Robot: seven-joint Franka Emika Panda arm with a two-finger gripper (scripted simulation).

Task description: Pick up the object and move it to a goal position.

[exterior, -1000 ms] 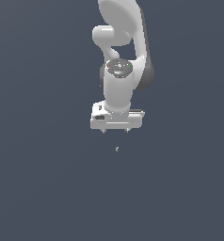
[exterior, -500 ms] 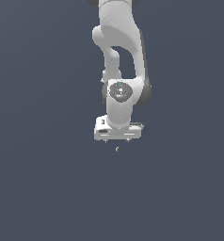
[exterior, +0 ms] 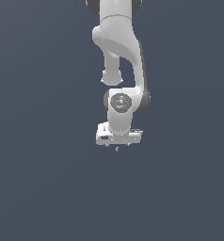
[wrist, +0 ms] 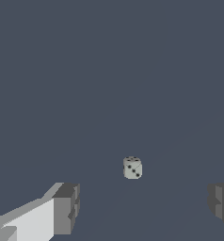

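The object [exterior: 116,149] is a tiny pale grey speck in the exterior view, just below the white gripper [exterior: 117,145]. In the wrist view it shows as a small pale die with black pips [wrist: 132,168], lying on the dark surface. The gripper [wrist: 142,207] is open. Its two grey fingertips [wrist: 67,207] stand wide apart on either side of the die, which lies a little beyond them and touches neither. Nothing is held between the fingers.
The white arm [exterior: 118,52] reaches down from the top of the exterior view. Around it lies a uniform dark grey-blue surface [exterior: 48,179].
The arm has stretched downward, and the gripper has dropped closer to the object. The speck itself has stayed where it was.
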